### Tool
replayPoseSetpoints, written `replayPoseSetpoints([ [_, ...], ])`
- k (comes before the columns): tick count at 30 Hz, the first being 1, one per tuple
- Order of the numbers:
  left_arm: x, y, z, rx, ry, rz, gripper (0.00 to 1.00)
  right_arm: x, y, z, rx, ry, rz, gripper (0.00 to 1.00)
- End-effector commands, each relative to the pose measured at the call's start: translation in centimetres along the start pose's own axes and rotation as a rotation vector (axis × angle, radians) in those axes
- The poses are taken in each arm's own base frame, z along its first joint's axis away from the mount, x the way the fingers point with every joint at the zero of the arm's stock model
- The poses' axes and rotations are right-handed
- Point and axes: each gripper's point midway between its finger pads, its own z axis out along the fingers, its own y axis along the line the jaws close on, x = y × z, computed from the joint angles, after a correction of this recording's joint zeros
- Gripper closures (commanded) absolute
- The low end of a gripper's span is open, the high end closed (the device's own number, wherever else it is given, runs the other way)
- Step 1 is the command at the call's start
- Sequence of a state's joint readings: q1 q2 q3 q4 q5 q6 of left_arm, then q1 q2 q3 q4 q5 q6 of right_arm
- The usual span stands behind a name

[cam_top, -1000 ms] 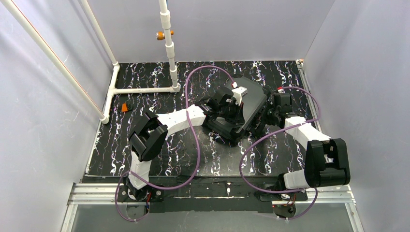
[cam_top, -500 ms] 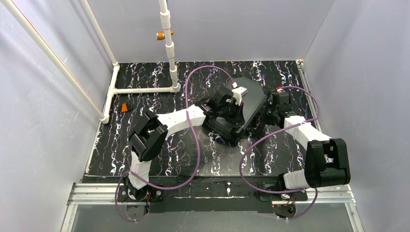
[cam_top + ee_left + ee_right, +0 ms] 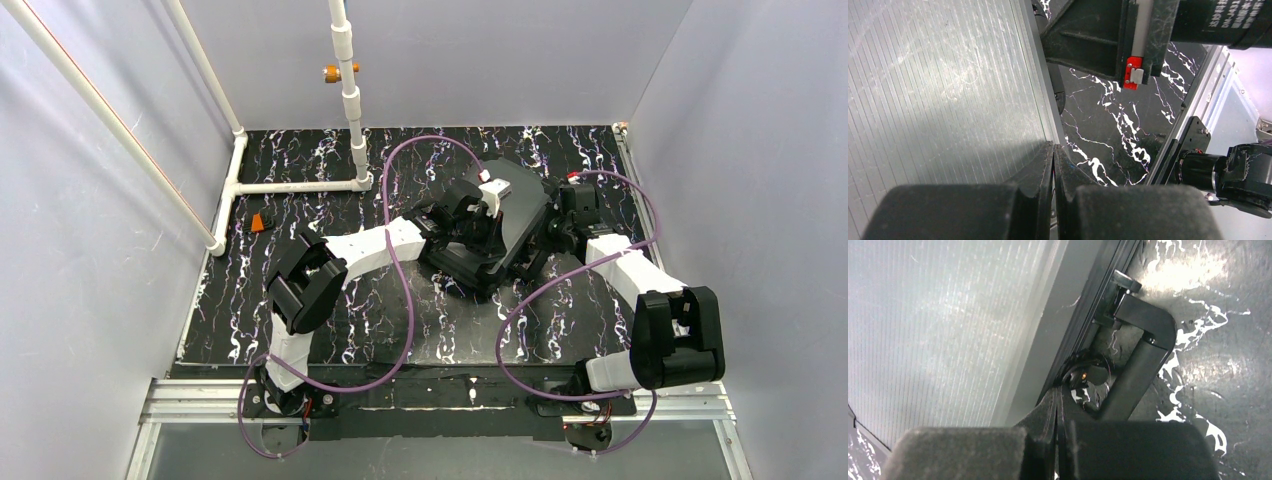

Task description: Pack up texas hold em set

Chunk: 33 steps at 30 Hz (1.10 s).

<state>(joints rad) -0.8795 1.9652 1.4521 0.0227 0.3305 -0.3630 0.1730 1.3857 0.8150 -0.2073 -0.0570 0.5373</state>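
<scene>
The black case lies in the middle of the table with its lid down or nearly so. Its ribbed grey panel fills the left part of the left wrist view and of the right wrist view. My left gripper rests over the lid's top, jaws pressed together with nothing between them. My right gripper is at the case's right edge, jaws together, just beside the black carry handle. Chips, dice, card box and discs are hidden.
A small orange and black object lies at the table's left edge. A white pipe frame stands at the back left, with a post to the left of the case. Purple cables loop over both arms. Walls close in on both sides.
My right gripper has moved a little toward the back along the case's right edge. The left arm and the case have hardly moved.
</scene>
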Motion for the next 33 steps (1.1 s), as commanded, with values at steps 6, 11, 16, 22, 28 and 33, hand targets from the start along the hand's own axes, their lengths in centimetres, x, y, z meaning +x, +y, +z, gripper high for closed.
replayPoseSetpoints([
  [6,11.6,2.6,0.5,-0.103,0.345,-0.071,1.00,-6.3,9.2,-1.7,-0.318,-0.180,-0.069,0.96],
  [11,11.6,2.6,0.5,-0.104,0.346,-0.069,1.00,-5.3,8.4,-1.2,-0.296,-0.163,-0.067,0.96],
  [16,11.5,2.6,0.6,-0.100,0.344,-0.069,1.00,-4.3,7.1,-1.1,-0.257,-0.158,-0.067,0.97],
  [22,11.5,2.5,0.6,-0.098,0.343,-0.069,1.00,-3.9,6.1,-1.6,-0.230,-0.176,-0.063,0.95],
  [28,11.4,2.5,0.5,-0.099,0.340,-0.070,1.00,-4.0,5.7,-2.3,-0.202,-0.186,-0.065,0.85],
  [33,11.3,2.5,0.4,-0.100,0.338,-0.069,1.00,-3.8,4.7,-2.4,-0.154,-0.181,-0.061,0.85],
])
